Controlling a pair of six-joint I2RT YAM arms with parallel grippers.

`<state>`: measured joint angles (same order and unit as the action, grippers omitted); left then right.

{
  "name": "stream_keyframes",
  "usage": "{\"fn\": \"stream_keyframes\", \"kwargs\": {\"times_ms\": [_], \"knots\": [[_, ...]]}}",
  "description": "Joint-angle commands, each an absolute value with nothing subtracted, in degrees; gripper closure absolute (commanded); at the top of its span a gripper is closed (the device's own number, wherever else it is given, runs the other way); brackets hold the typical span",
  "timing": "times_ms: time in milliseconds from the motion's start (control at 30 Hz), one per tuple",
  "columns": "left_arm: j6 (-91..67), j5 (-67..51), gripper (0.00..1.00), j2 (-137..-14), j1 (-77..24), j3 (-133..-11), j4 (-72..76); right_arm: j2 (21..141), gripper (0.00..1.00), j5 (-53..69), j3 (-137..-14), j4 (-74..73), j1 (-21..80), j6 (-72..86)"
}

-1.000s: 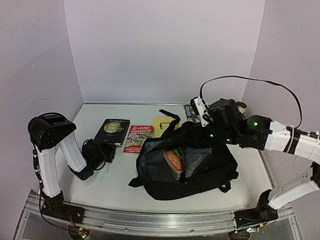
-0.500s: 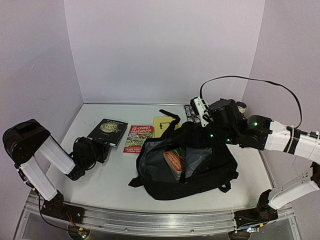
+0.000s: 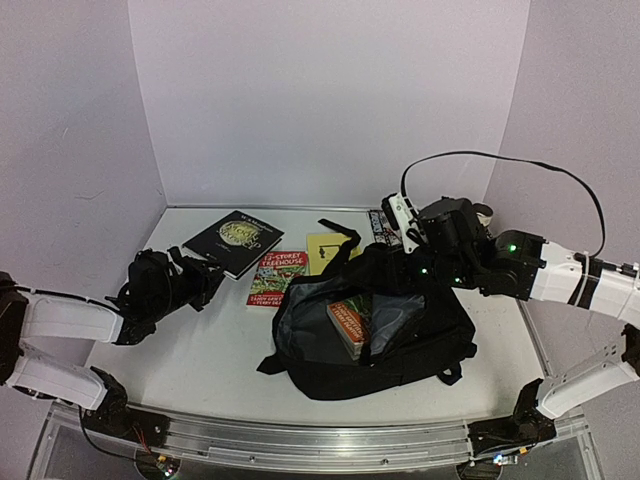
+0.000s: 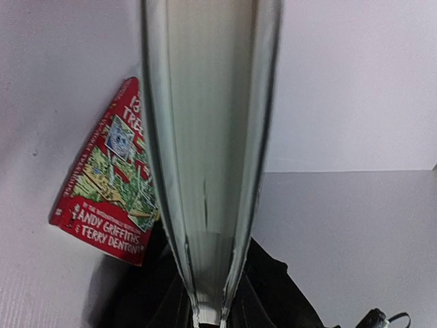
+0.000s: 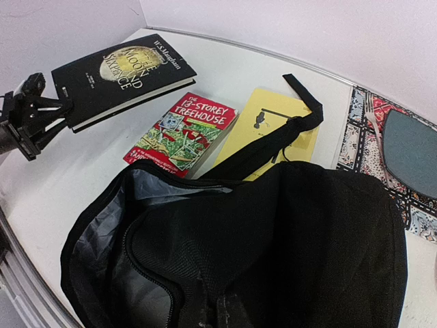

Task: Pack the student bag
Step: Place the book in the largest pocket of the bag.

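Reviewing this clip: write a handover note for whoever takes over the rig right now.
Left pincer: shut on the black book, gripping its near edge; the book looks lifted.
Right pincer: shut on the bag fabric, holding the mouth open.
Done: bag unzipped, orange book inside.
Left: put the black book in, then probably the red book and yellow book lying behind the bag. The bag's strap crosses the yellow one.
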<state>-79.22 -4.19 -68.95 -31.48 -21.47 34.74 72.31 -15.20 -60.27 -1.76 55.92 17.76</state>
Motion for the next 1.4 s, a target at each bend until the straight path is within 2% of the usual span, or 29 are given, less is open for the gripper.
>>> {"fn": "stream_keyframes", "kwargs": {"times_ms": [0, 167, 533, 900, 1100, 1367], "knots": [[-73.6, -13.4, 1.00, -60.9, -31.3, -27.2, 34.7, 69.0, 1.00, -19.3, -63.1, 1.9, 56.1, 16.6], [-73.5, -23.4, 1.00, -58.4, -31.3, -27.8, 33.1, 69.4, 1.00, -20.6, -63.8, 1.8, 56.1, 16.3], [-76.6, -33.3, 1.00, -49.2, -31.4, -24.6, 31.9, 71.2, 1.00, -22.8, -65.4, 1.8, 56.1, 14.9], [-77.1, -41.9, 1.00, -47.6, -32.8, -21.9, 30.7, 73.8, 1.00, -26.1, -67.6, 2.3, 56.1, 14.7], [-73.4, -42.1, 1.00, -51.9, -39.5, -23.3, 30.2, 74.7, 1.00, -24.8, -68.5, 2.6, 56.1, 14.5], [-69.9, -35.4, 1.00, -59.7, -46.4, -26.1, 30.1, 74.8, 1.00, -20.7, -68.4, 3.0, 56.1, 15.0]]}}
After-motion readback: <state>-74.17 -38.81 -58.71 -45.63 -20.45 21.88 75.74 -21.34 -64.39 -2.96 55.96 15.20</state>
